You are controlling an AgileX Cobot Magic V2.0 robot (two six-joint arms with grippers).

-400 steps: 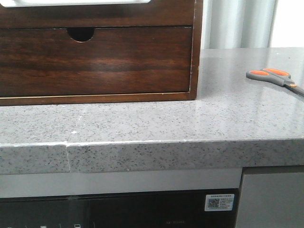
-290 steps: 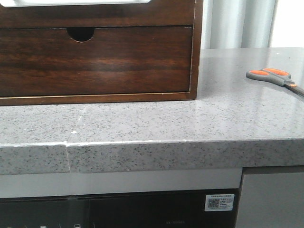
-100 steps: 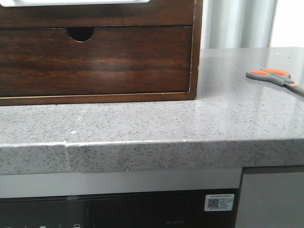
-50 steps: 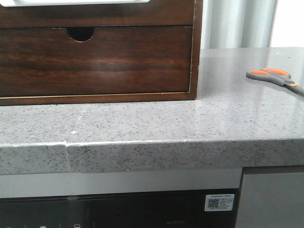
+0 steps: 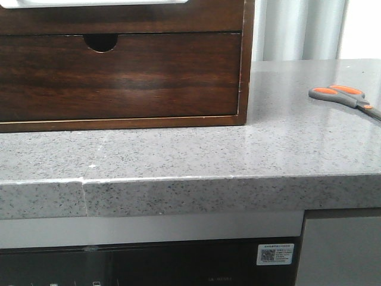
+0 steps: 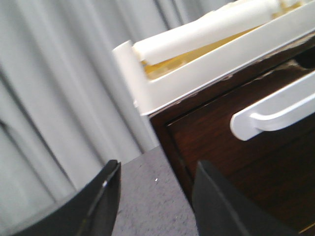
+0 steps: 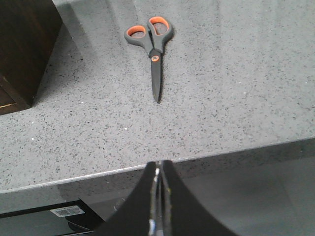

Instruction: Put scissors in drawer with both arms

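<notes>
The scissors, with grey handles and orange-lined loops, lie flat on the grey stone counter at the far right. In the right wrist view the scissors point their blades toward my right gripper. That gripper is shut and empty, and hangs in front of the counter's front edge, well short of them. The drawer's plain dark wood front runs across the top of the wooden box, with a white edge above it. My left gripper is open and empty beside the box. Neither gripper shows in the front view.
Below the plain front is a dark drawer front with a half-round notch. The left wrist view shows a white tray on top of the box and a white handle on its dark face. Curtains hang behind. The counter edge runs across the front.
</notes>
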